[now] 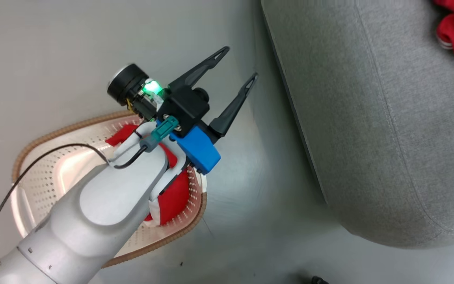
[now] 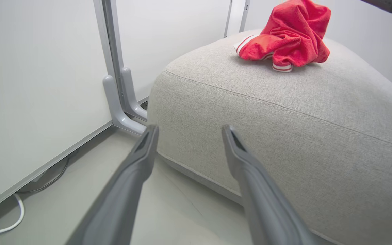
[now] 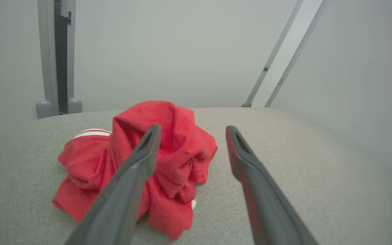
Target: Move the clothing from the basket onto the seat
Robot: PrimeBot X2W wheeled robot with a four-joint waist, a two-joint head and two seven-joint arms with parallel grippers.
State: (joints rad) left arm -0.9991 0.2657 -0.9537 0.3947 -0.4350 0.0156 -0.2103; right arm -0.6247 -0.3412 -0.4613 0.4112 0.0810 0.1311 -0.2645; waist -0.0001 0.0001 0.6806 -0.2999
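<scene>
Left end effector (image 1: pixel 240 63), fingers apart, points beyond the white perforated plastic basket (image 1: pixel 45 181). The basket's red fabric garment (image 1: pixel 173 197) lies beneath its wrist.

The head camera looks steeply down on the basket (image 1: pixel 41 181) and seat (image 1: pixel 388 118), while both wrist cameras face that seat along their fingers (image 2: pixel 131 183), the right nearer their shared red garment (image 3: pixel 182 153).

Two red garments (image 3: pixel 182 153) were counted, one atop the single grey seat (image 1: pixel 369 118), the other garment (image 1: pixel 173 197) in the lone white basket (image 1: pixel 45 185) on the floor beside that seat.
</scene>
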